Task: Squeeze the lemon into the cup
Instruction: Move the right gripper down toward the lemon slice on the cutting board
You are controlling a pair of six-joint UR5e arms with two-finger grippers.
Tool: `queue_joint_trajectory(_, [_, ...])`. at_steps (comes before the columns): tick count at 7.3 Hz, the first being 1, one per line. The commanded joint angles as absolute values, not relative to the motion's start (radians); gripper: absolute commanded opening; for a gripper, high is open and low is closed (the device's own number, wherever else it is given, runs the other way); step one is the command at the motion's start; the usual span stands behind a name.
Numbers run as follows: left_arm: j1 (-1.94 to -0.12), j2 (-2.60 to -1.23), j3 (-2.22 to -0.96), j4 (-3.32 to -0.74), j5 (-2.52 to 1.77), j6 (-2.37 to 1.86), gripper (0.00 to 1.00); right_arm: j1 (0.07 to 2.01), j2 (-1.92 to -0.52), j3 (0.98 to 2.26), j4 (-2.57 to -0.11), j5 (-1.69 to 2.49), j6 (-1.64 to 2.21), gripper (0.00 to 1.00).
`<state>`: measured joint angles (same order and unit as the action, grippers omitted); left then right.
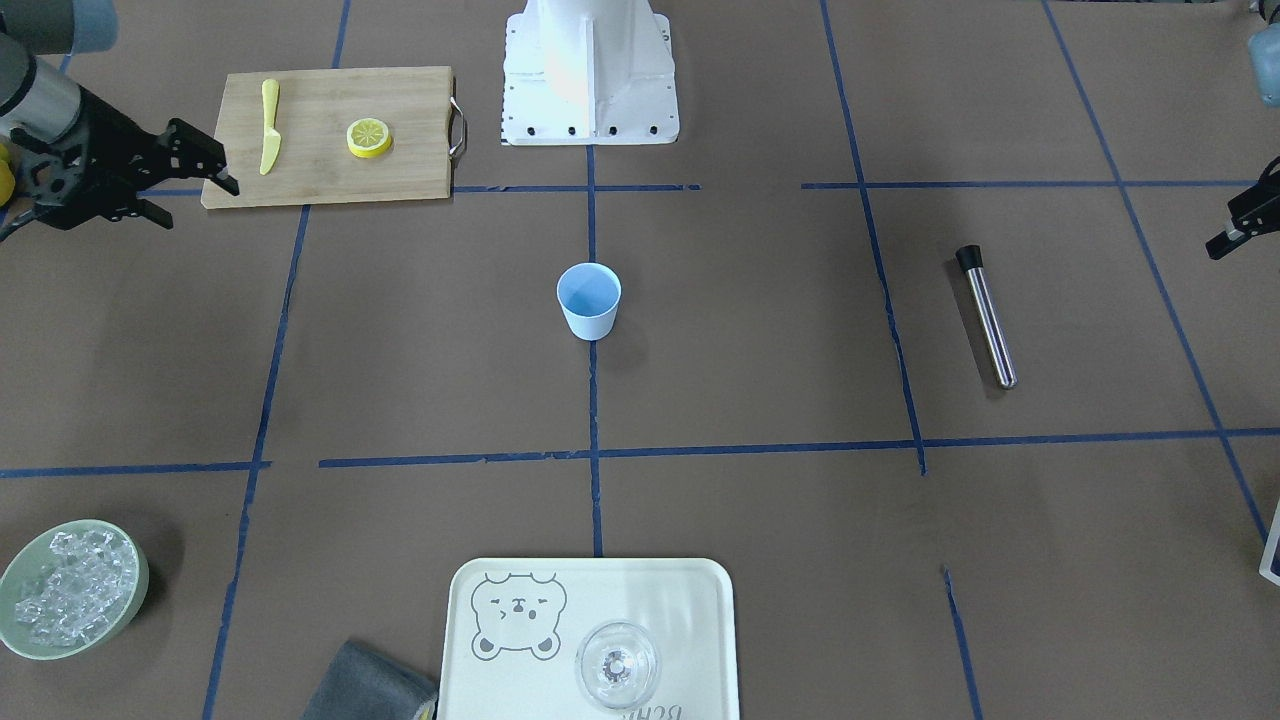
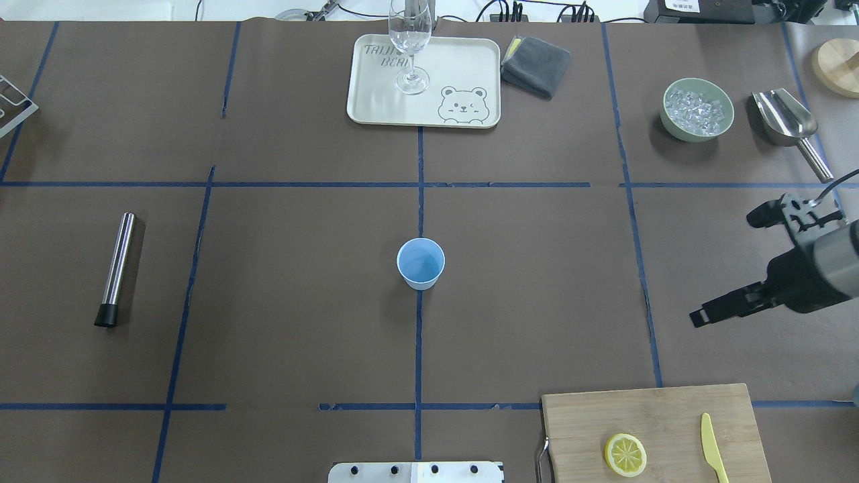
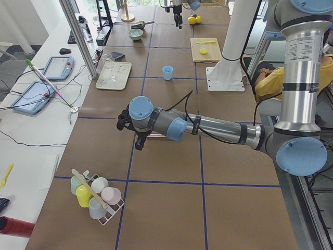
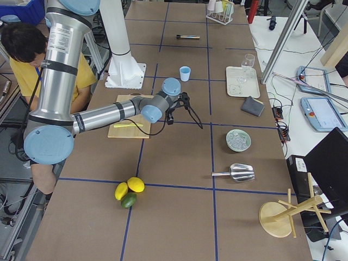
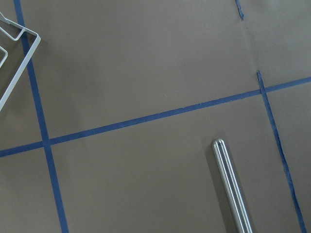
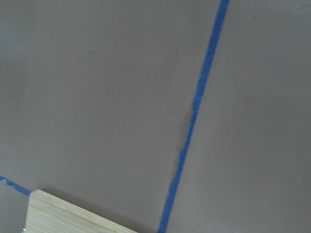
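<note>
The cup stands upright and empty on the desk. The lemon lies flat on a wooden cutting board, well apart from the cup, nearer the robot and on its right side. The right gripper hangs well to the cup's right, jaws spread wide, holding nothing. The left gripper is far to the cup's left, mostly cut off; it is wide open.
</note>
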<state>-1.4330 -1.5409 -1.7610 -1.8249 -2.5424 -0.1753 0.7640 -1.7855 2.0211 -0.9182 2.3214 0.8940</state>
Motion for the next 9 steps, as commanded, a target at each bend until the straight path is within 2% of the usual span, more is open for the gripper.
queue_joint_trajectory(1, [-1.428,-1.54,-1.761,-1.839,-2.542,-0.19,1.0,0.477,-1.805,2.086,-0.775,2.056,1.237,0.97])
queue_joint_trajectory(5, [-1.411,-1.542,-1.761,-1.842,-2.542,-0.192,1.0,0.163,-1.851,2.126,-0.799,1.773,1.46,1.0])
queue_joint_trajectory(7, [-1.405,-1.542,-1.761,-1.842,-2.542,-0.192,1.0,0.088,-1.849,2.24,-1.064,1.7,1.498,1.0])
queue_joint_trajectory(9, [-1.405,-1.54,-1.759,-1.842,-2.54,-0.192,1.0,0.002,-1.848,2.241,-1.112,1.581,1.592,1.0])
